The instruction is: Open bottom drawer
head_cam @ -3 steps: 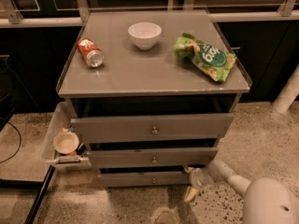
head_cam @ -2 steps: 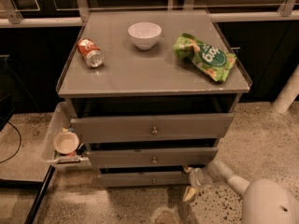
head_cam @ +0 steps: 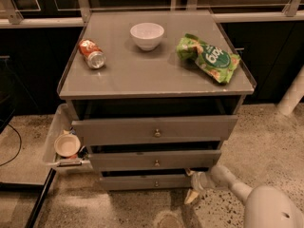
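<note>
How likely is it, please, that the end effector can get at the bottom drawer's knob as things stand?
Probably yes. The end effector hangs low by the right end of the bottom drawer front, and nothing stands between it and the knob at the centre; a sideways shift looks enough.

1. The single camera view looks down from above and in front of the counter (head_cam: 156, 75). It faces the counter's front edge and is tilted steeply downward.
2. It is close. The counter's back edge lies near the top of the frame, and both front corners are in view.
3. Below the front edge the drawer fronts appear foreshortened, with the bottom drawer (head_cam: 147, 181) low in the frame.
4. The arm (head_cam: 266, 208) enters from the frame's lower right. The gripper (head_cam: 192, 188) sits low, inward of the counter's front right corner, at the bottom drawer's right end.
</note>
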Motion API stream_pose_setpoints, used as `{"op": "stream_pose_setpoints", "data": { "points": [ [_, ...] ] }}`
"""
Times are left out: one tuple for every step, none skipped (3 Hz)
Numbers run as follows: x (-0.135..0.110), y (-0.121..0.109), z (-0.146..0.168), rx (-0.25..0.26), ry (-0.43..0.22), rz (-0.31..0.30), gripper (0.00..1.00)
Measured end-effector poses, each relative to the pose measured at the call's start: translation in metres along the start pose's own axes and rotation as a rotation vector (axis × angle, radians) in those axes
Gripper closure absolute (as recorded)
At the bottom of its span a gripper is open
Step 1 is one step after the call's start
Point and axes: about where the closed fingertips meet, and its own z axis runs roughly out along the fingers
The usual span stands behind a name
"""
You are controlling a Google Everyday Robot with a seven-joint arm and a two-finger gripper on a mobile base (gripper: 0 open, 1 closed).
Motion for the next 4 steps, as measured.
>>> {"op": "stream_pose_setpoints", "data": {
  "points": [
    [0.0004,-0.0005,0.0010,0.003,-0.002,-0.001,0.13],
    [0.0004,-0.0004,0.0010,0.003,-0.002,-0.001,0.37],
    [-0.0004,0.0005,0.0011,0.000,-0.004,-0.002,0.60],
    [-0.0039,-0.0012,-0.0036,0.000,-0.004,-0.002,0.83]
  ]
}}
